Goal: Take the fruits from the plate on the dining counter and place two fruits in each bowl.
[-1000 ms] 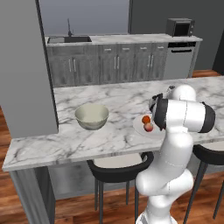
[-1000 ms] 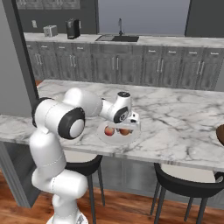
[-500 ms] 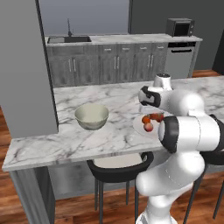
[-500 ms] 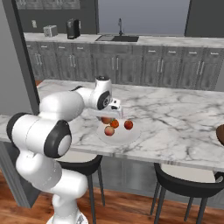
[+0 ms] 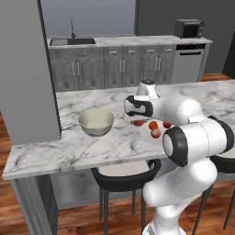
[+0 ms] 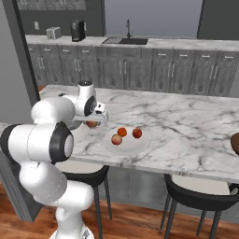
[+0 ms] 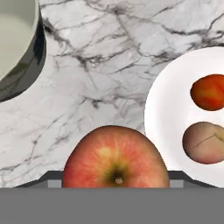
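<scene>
My gripper (image 5: 137,120) hangs just above the dining counter (image 5: 69,147), between the pale cream-green bowl (image 5: 96,122) and the white plate (image 5: 148,134), shut on a red-orange fruit (image 5: 137,123). From the right the gripper (image 6: 93,121) and the held fruit (image 6: 92,124) sit left of the plate (image 6: 128,144). Three fruits lie on the plate (image 6: 122,132) (image 6: 137,133) (image 6: 116,139). The hand view has the held fruit (image 7: 116,159) low in the middle, the pale bowl (image 7: 17,48) at top left, and the plate (image 7: 162,113) with two fruits (image 7: 210,92) (image 7: 204,142) at the right. The dark brown bowl (image 6: 235,144) sits at the counter's far right.
Black stools (image 5: 126,176) stand under the counter's near edge. A grey wall column (image 5: 27,73) rises at the counter's left end. The grey-cabinet kitchen counter with sink (image 5: 73,42) runs behind. Bare marble lies between bowl and plate.
The gripper has risen from the plate with one fruit and swung left toward the pale bowl. The other fruits have stayed on the plate.
</scene>
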